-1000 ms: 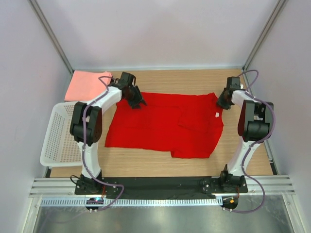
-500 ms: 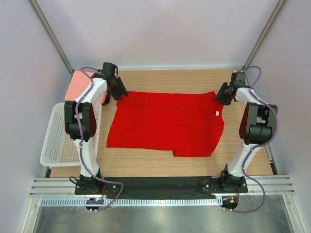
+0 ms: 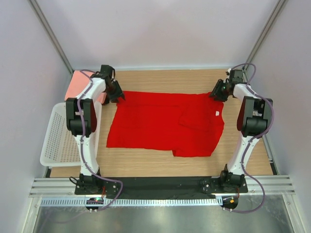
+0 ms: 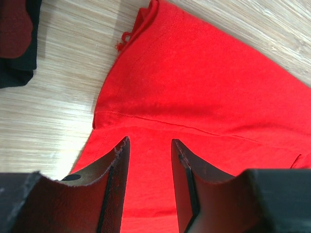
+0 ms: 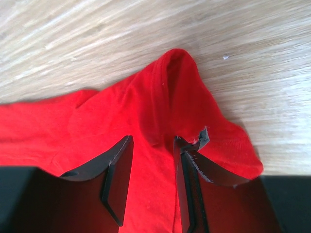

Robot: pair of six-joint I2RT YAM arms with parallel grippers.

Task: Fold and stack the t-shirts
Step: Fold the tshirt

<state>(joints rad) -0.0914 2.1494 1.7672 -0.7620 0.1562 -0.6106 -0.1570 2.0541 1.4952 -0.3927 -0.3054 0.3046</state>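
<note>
The soft red t-shirt (image 3: 155, 126) lies flat on the wood-grain tabletop (image 3: 165, 80), spreading nearward from both pincers. The left pincer (image 4: 149, 141) is part open and grips nothing, with hemmed cloth under its tips. The right pincer (image 5: 153, 139) is likewise parted and empty, a bunched ridge just beyond it. A folded pink shirt (image 3: 73, 90) sits left of the left pincer. Since a second ago both pincers have shifted left and farther back.

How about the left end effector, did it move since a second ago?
Yes. The left end effector slid left, toward the pink folded shirt in the far corner.
</note>
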